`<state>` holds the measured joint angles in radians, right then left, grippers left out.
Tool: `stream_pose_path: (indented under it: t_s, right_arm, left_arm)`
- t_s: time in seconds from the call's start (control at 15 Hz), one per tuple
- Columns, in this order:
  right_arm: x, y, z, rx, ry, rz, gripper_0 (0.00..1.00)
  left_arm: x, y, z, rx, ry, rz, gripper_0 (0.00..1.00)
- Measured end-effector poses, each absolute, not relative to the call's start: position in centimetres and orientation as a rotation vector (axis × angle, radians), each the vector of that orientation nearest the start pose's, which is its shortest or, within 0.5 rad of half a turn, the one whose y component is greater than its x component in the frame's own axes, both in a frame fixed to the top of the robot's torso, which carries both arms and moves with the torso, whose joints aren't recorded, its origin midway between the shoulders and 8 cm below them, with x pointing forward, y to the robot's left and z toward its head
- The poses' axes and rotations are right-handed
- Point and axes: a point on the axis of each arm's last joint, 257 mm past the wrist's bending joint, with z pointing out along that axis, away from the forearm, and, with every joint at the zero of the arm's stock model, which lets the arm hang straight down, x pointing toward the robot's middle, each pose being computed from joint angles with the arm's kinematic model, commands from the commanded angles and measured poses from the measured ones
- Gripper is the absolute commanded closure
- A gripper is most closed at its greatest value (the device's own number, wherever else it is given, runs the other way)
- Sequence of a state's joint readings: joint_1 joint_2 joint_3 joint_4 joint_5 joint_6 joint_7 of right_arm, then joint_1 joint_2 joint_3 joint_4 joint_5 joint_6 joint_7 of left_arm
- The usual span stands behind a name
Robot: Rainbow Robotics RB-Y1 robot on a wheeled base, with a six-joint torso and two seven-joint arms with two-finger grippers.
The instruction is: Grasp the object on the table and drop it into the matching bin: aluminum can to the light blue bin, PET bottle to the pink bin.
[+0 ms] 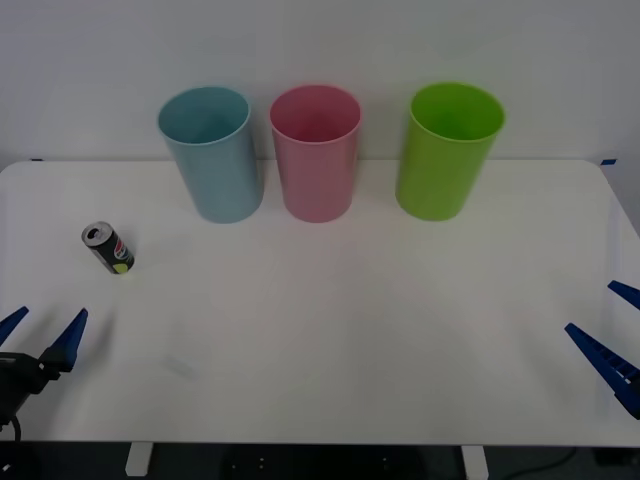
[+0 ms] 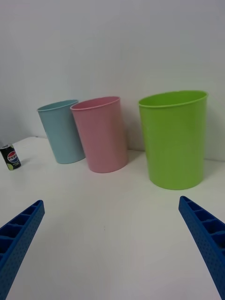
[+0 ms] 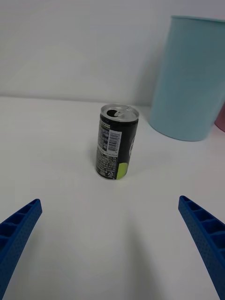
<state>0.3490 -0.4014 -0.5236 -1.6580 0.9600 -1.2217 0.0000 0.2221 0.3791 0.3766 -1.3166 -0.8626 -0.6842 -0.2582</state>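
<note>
Small black aluminum can (image 1: 108, 249) upright, silver top, yellow-green spot.

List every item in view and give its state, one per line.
Can: upright on the table, tab opened, not held.
Light blue bin: upright, looks empty.
Pink bin: upright, looks empty.
Green bin: upright, looks empty.
Left gripper: open, near the can, holding nothing.
Right gripper: open, at the table's right edge, holding nothing.

Both end effectors — left (image 1: 40, 330) low, right (image 1: 612, 325) higher — (fingers spread)
</note>
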Motion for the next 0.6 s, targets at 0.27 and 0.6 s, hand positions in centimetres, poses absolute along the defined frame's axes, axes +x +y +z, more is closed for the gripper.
stream_pose_path:
  t_s: [0.27,0.6]
  right_arm:
    - [34.2,-33.0,-16.9,-0.465,1.441,0.567,0.0]
    - [34.2,-33.0,-16.9,-0.465,1.441,0.567,0.0]
  left_arm:
    - [43.8,43.4,-28.8,-0.027,1.647,-0.154,0.0]
    - [46.1,43.0,-29.4,-0.04,1.652,-0.157,0.0]
